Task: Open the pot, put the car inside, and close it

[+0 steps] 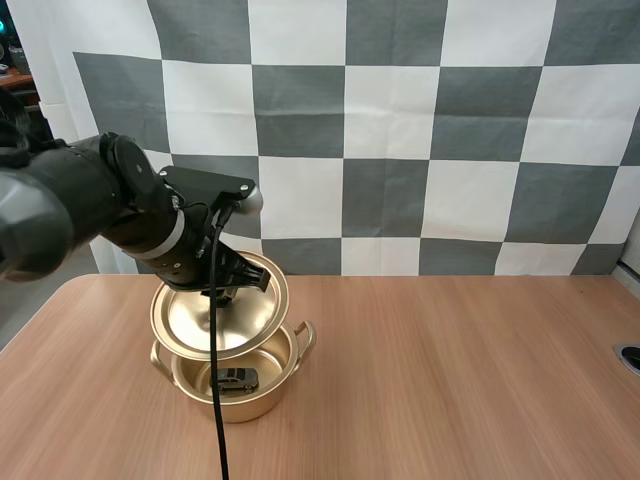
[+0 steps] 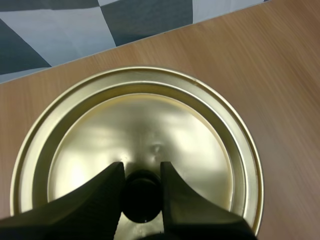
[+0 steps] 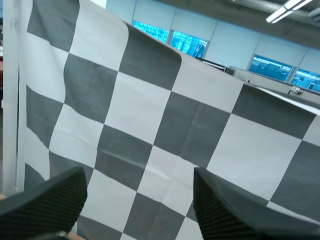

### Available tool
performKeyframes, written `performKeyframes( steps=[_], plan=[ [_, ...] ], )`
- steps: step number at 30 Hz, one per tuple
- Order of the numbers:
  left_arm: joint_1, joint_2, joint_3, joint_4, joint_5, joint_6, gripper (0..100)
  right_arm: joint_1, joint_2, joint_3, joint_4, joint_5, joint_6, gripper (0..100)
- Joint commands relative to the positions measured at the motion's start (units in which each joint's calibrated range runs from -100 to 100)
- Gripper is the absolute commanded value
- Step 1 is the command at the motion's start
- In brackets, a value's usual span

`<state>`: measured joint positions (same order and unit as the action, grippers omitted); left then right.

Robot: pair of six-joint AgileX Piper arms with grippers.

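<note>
Left gripper (image 2: 142,177) pinches knob (image 2: 142,199) of lid (image 1: 205,322), held over pot (image 1: 272,393).
Lid tilted, just above the open pot on table (image 1: 450,380); car (image 1: 237,379) lies inside pot. Right gripper (image 3: 139,177) spread wide, holding nothing.

The pot (image 1: 250,408) stands on the counter (image 1: 450,380), in its near left part. The car (image 1: 237,379) lies inside the pot, on the bottom. The lid (image 1: 205,322) is above the pot, tilted and offset toward the far left. It covers the far left portion of the opening and leaves the near right portion uncovered. Contact between lid and pot rim cannot be determined. The left jaws stand on either side of the knob (image 2: 142,200) at the lid's centre.
</note>
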<state>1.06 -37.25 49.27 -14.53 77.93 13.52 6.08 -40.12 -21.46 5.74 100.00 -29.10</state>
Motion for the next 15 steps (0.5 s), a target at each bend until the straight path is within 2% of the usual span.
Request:
performKeyframes(
  steps=[1,5,15],
  plan=[
    [-0.06,1.09,-0.06,-1.92,0.76,1.03,0,-0.04,-0.43,1.71,-0.06,0.0,0.01,100],
    [-0.06,3.29,-0.06,-3.6,0.8,1.93,0,-0.04,-1.53,4.05,-0.06,0.0,0.01,100],
    [-0.06,10.23,-0.06,-2.78,-1.51,1.93,0,-0.04,-3.89,4.6,-0.06,0.0,0.01,100]
  ],
)
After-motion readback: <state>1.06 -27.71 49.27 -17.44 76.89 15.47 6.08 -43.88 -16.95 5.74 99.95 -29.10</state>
